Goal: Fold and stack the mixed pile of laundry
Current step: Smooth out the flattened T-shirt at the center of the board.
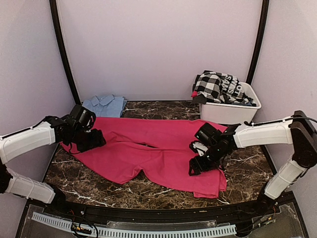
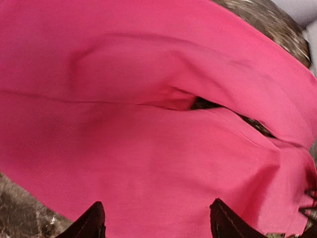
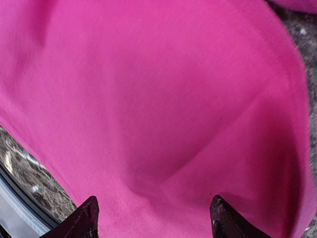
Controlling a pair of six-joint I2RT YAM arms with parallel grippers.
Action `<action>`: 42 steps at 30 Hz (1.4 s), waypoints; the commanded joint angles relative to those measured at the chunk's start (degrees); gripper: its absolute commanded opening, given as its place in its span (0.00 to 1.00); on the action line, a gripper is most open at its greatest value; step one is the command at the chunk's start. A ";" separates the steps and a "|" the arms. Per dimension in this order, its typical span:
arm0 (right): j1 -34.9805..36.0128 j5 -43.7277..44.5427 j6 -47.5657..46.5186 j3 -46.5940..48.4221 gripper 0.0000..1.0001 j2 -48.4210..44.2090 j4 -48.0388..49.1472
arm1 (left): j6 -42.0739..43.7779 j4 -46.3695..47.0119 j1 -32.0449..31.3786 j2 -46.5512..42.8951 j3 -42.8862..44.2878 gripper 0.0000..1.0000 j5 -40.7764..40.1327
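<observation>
Magenta-pink over most of the dark marbled worktop (image 1: 247, 168): one magenta-pink cloth (image 1: 148, 153), spread out nearly flat, with dark stone visible through a short gap near its middle. Reaches from the left side of the worktop to right of centre, with a broad lobe toward the near edge on the right.

Over its left edge, the left arm (image 1: 27, 141), with the left jaws spread wide. From the left wrist, both dark fingertips (image 2: 91, 224) at the bottom of the view, well apart, with pink fabric filling the space between and beyond them. Not closed on the fabric. Contact between tips and fabric: cannot tell.

Over its right part, beside the near right lobe, the right arm (image 1: 262, 133), with the right jaws likewise spread. From the right wrist, two fingertips (image 3: 83, 220) apart, with the cloth directly below and ahead, a soft ridge across it between them, and a strip of worktop at the lower left. No pinch here either. Contact, again, cannot tell.

At the far left of the worktop, just behind the pink cloth's far corner, a light-blue piece (image 1: 105, 105). At the far right, well apart from both jaws, a white tub (image 1: 228, 113) with a black-and-white checked garment (image 1: 218, 87) heaped inside and over its rim.
</observation>
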 commanded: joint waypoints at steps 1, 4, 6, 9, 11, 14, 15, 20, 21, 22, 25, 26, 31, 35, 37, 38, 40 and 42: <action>-5.86 -6.62 -2.42 4.08 0.72 1.18 5.55 | 19.30 15.54 -13.25 -5.59 1.18 0.73 1.01; -9.23 -9.26 -3.07 5.08 0.73 -4.31 5.40 | 27.02 21.47 -23.10 -2.87 2.22 0.72 3.29; -13.26 -11.51 -3.65 5.02 0.73 -8.20 4.30 | 32.09 24.40 -28.96 2.94 4.88 0.69 4.22; -17.52 -12.74 -4.24 4.21 0.73 -14.22 2.11 | 41.71 22.05 -36.44 14.20 15.33 0.64 4.36; -20.15 -13.72 -4.14 3.04 0.73 -17.78 1.20 | 47.24 17.49 -41.28 23.82 23.72 0.62 4.36; -23.98 -15.38 -3.81 0.90 0.74 -22.29 0.57 | 52.95 12.36 -46.61 36.91 33.65 0.58 7.28; -24.91 -15.99 -3.71 0.22 0.74 -23.62 0.52 | 53.75 11.22 -47.25 38.77 36.98 0.58 8.74; -27.64 -18.03 -2.96 -2.56 0.74 -28.13 -0.01 | 57.64 8.78 -50.20 47.74 42.95 0.58 11.53; -27.94 -18.21 -2.87 -3.12 0.74 -28.94 0.15 | 58.03 8.50 -50.38 49.24 43.95 0.58 11.21; -28.18 -18.32 -2.74 -3.67 0.75 -29.37 0.29 | 58.69 7.84 -50.41 49.90 44.63 0.59 10.40; -28.85 -19.32 -2.56 -5.12 0.75 -30.13 0.77 | 59.92 6.60 -50.44 52.94 45.77 0.59 7.88; -28.91 -19.58 -2.40 -5.55 0.75 -30.32 1.00 | 60.59 6.36 -50.44 53.47 45.90 0.59 6.47; -29.05 -21.28 -1.09 -6.90 0.75 -31.23 2.05 | 63.33 6.02 -50.44 55.60 45.90 0.51 2.14; -29.18 -21.93 -0.23 -7.96 0.75 -31.68 3.02 | 65.45 6.20 -50.37 56.22 45.72 0.46 -1.08; -29.14 -21.94 -0.02 -8.33 0.75 -31.74 3.43 | 66.10 6.45 -50.24 56.32 45.49 0.39 -2.62; -29.15 -21.91 0.09 -8.53 0.75 -31.81 3.52 | 66.04 6.36 -49.86 56.31 45.59 0.36 -2.90; -29.19 -21.79 0.12 -8.74 0.75 -32.19 3.51 | 64.94 5.50 -48.68 55.98 46.32 0.23 -2.24; -29.20 -21.49 0.25 -8.90 0.75 -32.55 3.45 | 62.70 4.73 -46.93 54.36 46.79 0.05 0.51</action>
